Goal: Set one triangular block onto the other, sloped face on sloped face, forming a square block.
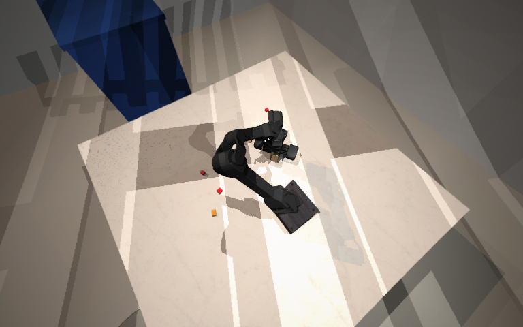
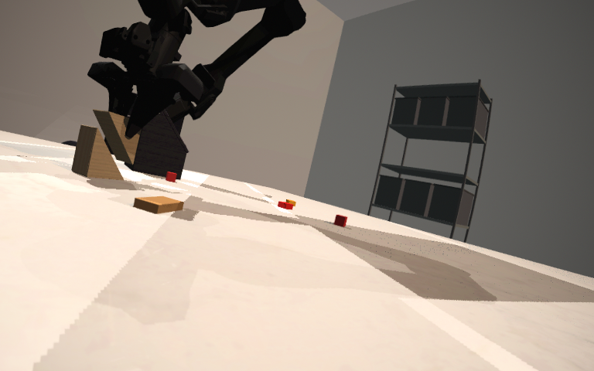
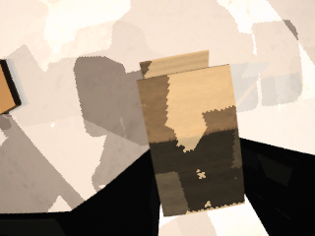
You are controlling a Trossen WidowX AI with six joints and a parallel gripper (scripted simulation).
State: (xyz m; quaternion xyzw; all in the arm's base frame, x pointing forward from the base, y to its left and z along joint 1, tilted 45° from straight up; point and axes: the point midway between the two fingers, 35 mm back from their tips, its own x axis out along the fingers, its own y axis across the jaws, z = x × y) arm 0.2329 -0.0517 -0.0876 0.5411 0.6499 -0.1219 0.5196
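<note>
One claw (image 1: 274,149) (image 2: 121,134) (image 3: 191,149) has one triangular block (image 2: 114,131) (image 3: 197,108) pinched and tilted, just beside the second triangular block (image 2: 93,153) (image 3: 177,64), which stands on the bench (image 1: 184,231) (image 2: 262,314) (image 3: 182,25) and is mostly hidden from the wrist view! Farther out we've two orange pieces, the flat one (image 1: 248,141) (image 2: 158,204) (image 3: 7,90) nearly covered by the arm (image 1: 254,181) (image 2: 245,48) from above and cut off at the wrist view's edge, the other (image 1: 213,212) (image 2: 291,202) well apart; three red blocks show from above, and any overlapping in the exterior view are tough to count.
</note>
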